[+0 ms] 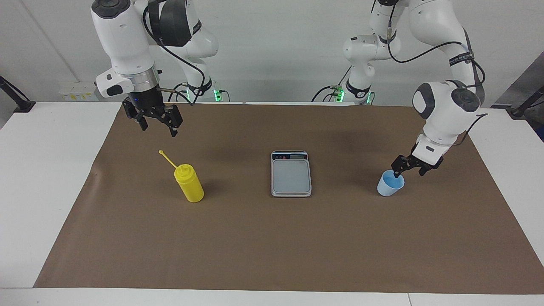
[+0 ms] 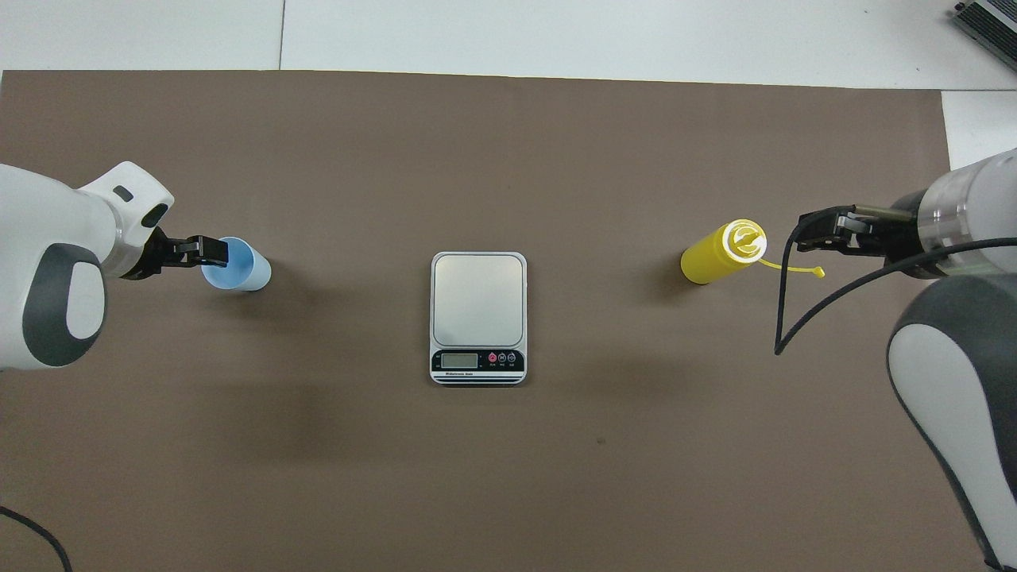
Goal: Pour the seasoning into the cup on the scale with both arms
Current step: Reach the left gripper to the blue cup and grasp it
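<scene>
The pale blue cup (image 1: 390, 184) (image 2: 237, 265) stands upright on the mat toward the left arm's end. My left gripper (image 1: 409, 172) (image 2: 210, 250) is open and low at the cup's rim, with one fingertip over the rim and the other outside it; contact is not clear. The silver scale (image 1: 291, 175) (image 2: 478, 300) lies bare at the middle of the table. The yellow seasoning (image 1: 189, 184) (image 2: 719, 254) stands upright toward the right arm's end, its cap stick pointing away. My right gripper (image 1: 159, 128) (image 2: 822, 230) hangs open and empty above the mat near the bottle.
A brown mat (image 1: 272, 246) covers most of the white table (image 1: 42, 178). A black cable (image 2: 783, 318) loops down from the right arm's wrist beside the bottle.
</scene>
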Available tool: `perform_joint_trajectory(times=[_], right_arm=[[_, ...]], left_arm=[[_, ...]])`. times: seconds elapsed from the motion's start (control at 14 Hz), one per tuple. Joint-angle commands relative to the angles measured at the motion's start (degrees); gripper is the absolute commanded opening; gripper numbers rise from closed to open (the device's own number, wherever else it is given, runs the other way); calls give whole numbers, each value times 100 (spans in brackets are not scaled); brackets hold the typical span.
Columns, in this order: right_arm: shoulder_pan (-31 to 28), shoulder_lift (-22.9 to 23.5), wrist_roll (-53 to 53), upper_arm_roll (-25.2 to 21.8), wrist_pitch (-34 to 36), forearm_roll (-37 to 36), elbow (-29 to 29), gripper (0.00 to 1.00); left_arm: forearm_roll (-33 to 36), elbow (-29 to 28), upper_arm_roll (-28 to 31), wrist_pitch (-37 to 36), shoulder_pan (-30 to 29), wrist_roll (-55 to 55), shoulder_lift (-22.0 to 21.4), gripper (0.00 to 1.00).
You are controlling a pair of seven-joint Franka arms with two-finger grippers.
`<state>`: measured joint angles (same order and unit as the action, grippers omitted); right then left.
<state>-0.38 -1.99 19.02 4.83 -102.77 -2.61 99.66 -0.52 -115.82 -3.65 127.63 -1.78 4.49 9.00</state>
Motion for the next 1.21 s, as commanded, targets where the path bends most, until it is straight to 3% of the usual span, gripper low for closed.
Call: perform_joint_trajectory(times=[0.0,0.29,0.36,0.43,0.57,1.14], right_arm=[[-59,-82,-101,27,90,-12,27,100],[-59,-82,-101,27,90,-12,27,100],[-59,-82,-101,27,90,-12,27,100],[-59,-82,-101,27,90,-12,27,100],[-59,-82,-101,18,90,-12,27,100],[-59,-82,-101,27,90,-12,27,100]], left_arm=[[-72,-274,13,262,20,183,-30,100],[-72,-502,5,684,55,693,40,100],[-72,-503,5,702,64,737,128,92],[-72,-503,5,711,64,781,181,73],[-72,-424,5,633,55,773,225,0],[-80,295,-4,-140,38,746,252,0]])
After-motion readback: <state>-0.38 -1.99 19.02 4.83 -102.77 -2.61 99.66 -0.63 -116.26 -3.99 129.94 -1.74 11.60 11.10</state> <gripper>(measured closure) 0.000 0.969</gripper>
